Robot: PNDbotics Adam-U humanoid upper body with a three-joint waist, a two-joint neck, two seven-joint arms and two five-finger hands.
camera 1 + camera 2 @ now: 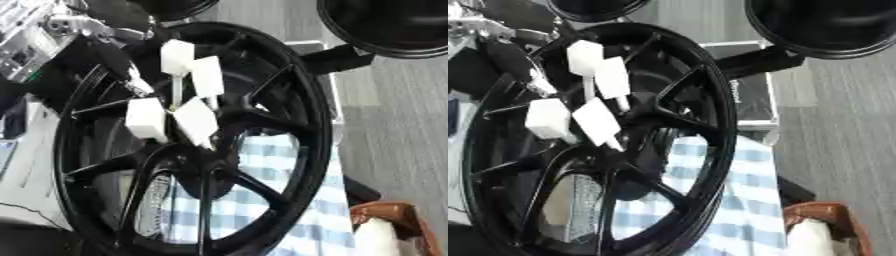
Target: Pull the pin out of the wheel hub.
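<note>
A large black wheel [197, 145] with slim spokes lies roughly flat and fills most of both views. At its hub [206, 150], just below the picture's middle, the spokes meet. Four white block-headed pins [194, 120] cluster from 11 to 12 o'clock of the hub, their thin stems pointing down toward it; whether each stem is seated in the hub cannot be told.

At 10 o'clock of the wheel, a silver and black arm [52, 30] comes in from the upper left corner. Its hand reaches in over the rim toward the hub, its fingers wide open. The right hand shows in neither view.

Behind the lower spokes lies a blue-and-white checked cloth [306, 200]. At 2 o'clock sits a dark case [750, 100] bearing small pale lettering too blurred to read. A brown bag [394, 225] sits at 5 o'clock.
</note>
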